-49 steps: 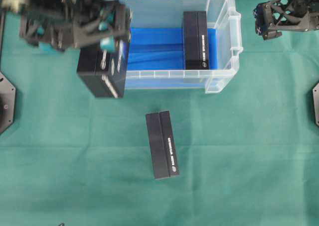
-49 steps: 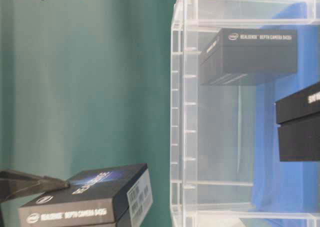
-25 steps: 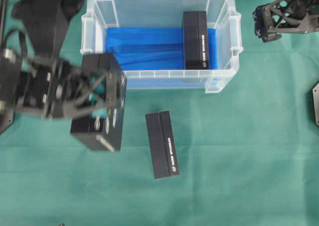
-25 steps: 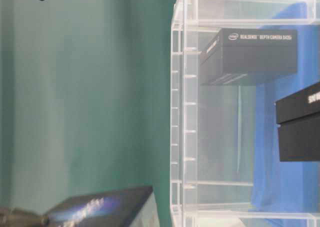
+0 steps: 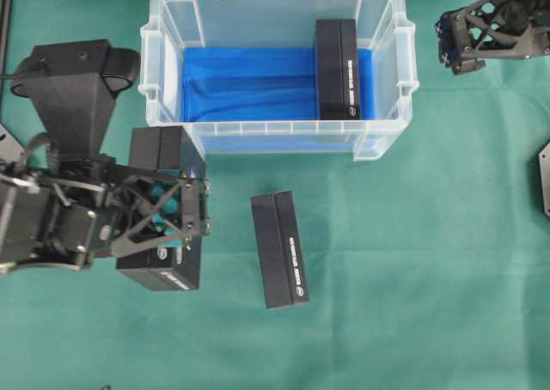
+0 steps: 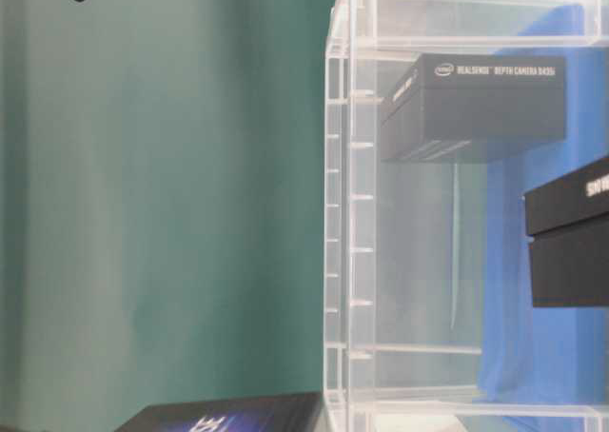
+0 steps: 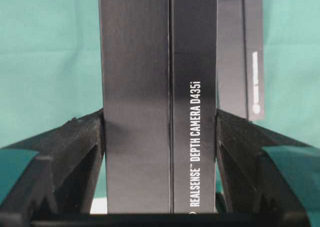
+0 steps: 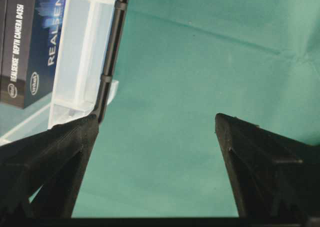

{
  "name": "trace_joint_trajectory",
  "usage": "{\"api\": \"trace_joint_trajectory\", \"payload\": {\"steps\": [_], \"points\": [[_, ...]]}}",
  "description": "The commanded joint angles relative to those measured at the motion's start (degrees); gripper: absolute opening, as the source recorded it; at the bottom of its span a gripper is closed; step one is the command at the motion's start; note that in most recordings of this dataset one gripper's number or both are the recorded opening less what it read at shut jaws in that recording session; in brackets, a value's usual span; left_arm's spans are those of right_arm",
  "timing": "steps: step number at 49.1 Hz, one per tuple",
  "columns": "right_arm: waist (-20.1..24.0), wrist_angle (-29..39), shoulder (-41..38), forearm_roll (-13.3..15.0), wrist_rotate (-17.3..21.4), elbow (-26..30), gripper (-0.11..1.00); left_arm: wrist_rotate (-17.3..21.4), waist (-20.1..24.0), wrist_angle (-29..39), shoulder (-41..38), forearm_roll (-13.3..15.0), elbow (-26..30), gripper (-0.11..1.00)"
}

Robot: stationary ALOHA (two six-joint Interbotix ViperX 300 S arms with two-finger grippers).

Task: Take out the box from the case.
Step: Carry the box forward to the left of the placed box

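Overhead: looks straight down on the green table [image 5: 412,278] and the whole case [image 5: 275,3].
Table-level: low, close against the case [image 6: 352,213] wall, picture turned sideways.
Wrist views: near, between fingers; both see table cloth.

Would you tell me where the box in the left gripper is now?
Overhead, the held box hangs outside the case, left of the box on the cloth.

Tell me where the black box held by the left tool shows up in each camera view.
Overhead: lower left, held box outside the case, in the left tool.
Table-level: bottom edge, left of the case wall.
Left wrist: centre, clamped between the fingers.
Right wrist: not in view.
Shared landmark: the case.
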State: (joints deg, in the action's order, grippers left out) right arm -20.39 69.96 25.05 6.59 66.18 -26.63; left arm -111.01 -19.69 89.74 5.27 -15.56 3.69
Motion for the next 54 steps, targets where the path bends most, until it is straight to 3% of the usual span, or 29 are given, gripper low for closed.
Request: {"api": "trace_joint_trajectory", "payload": {"steps": [1, 15, 32, 42, 54], "points": [[0.09, -0.09, 0.26, 0.18, 0.09, 0.62, 0.93, -0.18, -0.44, -0.44, -0.35, -0.79, -0.53, 0.61], [0.09, -0.09, 0.26, 0.18, 0.09, 0.62, 0.93, -1.32, -0.7, -8.09, -2.72, -0.79, -8.0, 0.61], [0.18, 0.18, 0.18, 0.18, 0.09, 0.62, 0.93, -7.03, -1.76, -20.48, -5.19, -0.7, -18.11, 0.61], [0.18, 0.7, 0.26, 0.18, 0.09, 0.53, 0.93, -7.29, -2.64, -28.12, -9.67, 0.35, -20.57, 0.61], [0.09, 1.32, 0.26, 0.18, 0.09, 0.53, 0.93, -7.29, -3.08, -28.65, -10.28, 0.53, -21.97, 0.61]]}}
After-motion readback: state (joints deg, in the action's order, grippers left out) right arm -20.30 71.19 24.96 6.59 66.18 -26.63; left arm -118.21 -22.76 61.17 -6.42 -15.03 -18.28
